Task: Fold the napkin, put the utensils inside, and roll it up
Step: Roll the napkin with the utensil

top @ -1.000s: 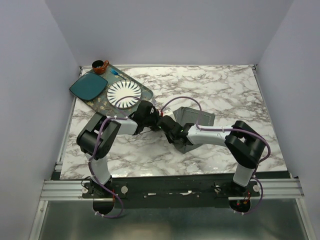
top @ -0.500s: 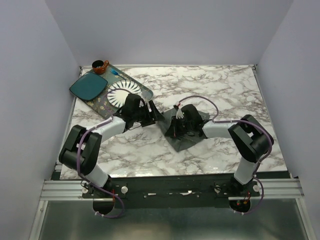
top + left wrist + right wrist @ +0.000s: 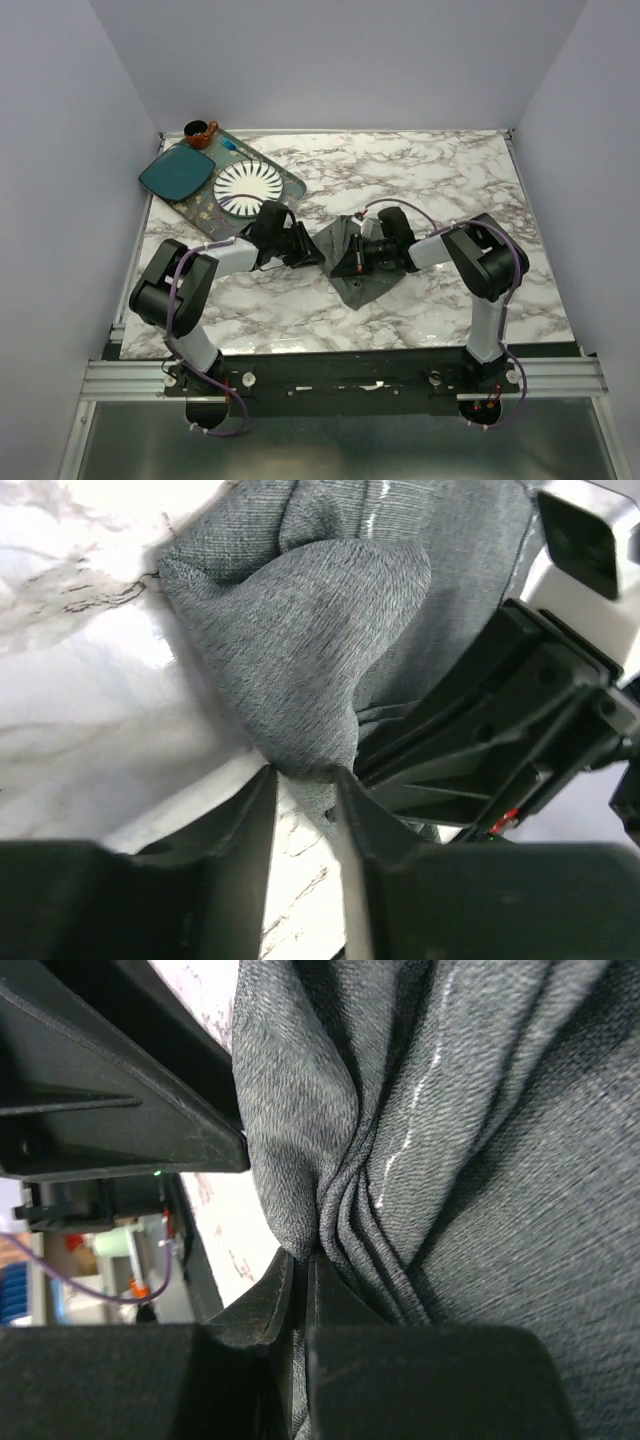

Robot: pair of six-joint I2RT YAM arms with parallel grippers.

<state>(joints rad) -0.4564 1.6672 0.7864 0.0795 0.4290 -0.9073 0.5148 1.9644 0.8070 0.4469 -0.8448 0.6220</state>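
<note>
Dark grey soft cloth napkin (image 3: 362,287) bunched at centre. Right gripper (image 3: 303,1270) pinches its folds; left gripper (image 3: 303,780) part-open, fold between tips.

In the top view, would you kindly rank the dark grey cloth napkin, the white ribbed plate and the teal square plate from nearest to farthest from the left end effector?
From the left end effector:
1. dark grey cloth napkin, at its tips, mid-table.
2. white ribbed plate, behind it, leftward.
3. teal square plate, far-left corner.
</note>
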